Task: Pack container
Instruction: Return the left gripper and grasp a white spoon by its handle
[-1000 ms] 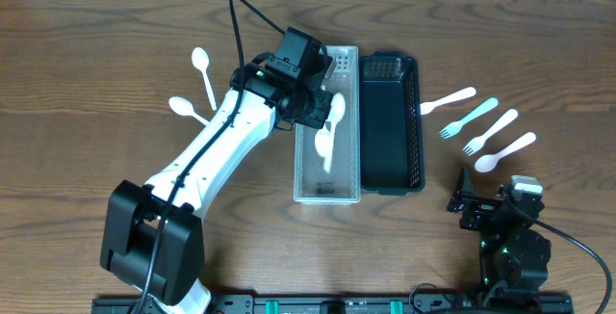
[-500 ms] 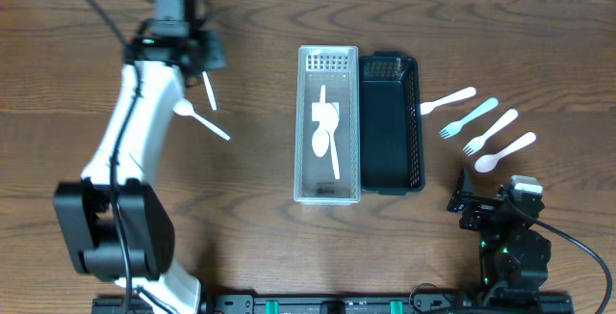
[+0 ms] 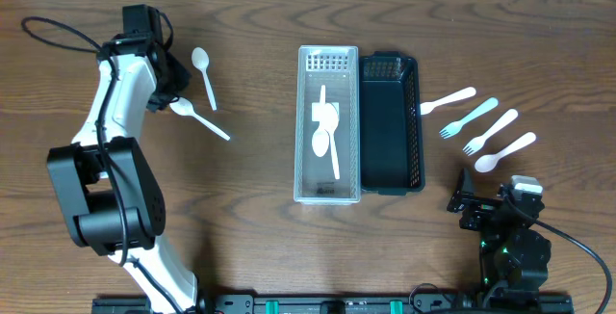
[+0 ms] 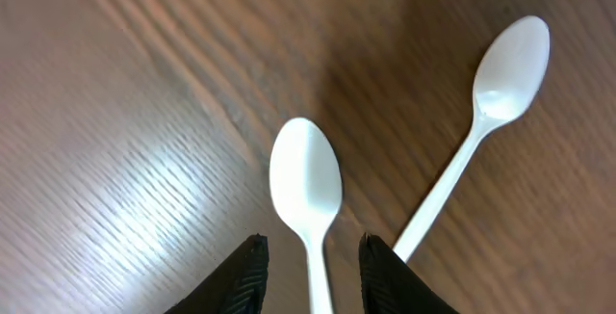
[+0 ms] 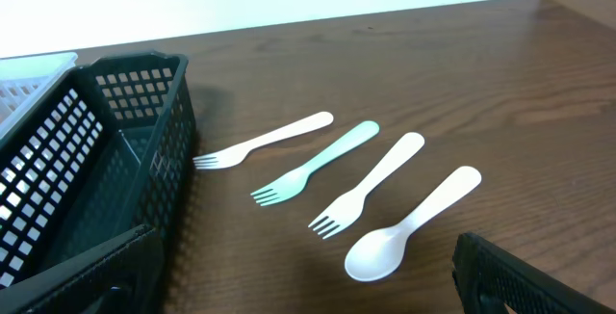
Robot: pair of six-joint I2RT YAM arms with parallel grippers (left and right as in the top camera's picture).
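A clear container [image 3: 327, 194] in the table's middle holds white spoons [image 3: 325, 131]. A black basket [image 3: 390, 179] stands against its right side. My left gripper [image 3: 162, 97] is open at the far left, its fingers [image 4: 310, 274] still above a white spoon [image 4: 306, 174] lying on the table [image 3: 200, 119]. A second white spoon [image 4: 481, 131] lies to its right [image 3: 203, 73]. My right gripper [image 3: 476, 208] rests open at the front right; in its view two white forks [image 5: 265, 141] [image 5: 366, 184], a teal fork [image 5: 318, 163] and a white spoon [image 5: 409, 227] lie ahead.
The black basket [image 5: 87, 160] has a mesh wall at the left of the right wrist view. The cutlery to the right of the basket lies in a slanted row [image 3: 481, 126]. The left arm [image 3: 115, 141] reaches along the table's left side.
The left arm has swung from over the clear container to the far left and come down over the lower white spoon. The right arm has not moved.
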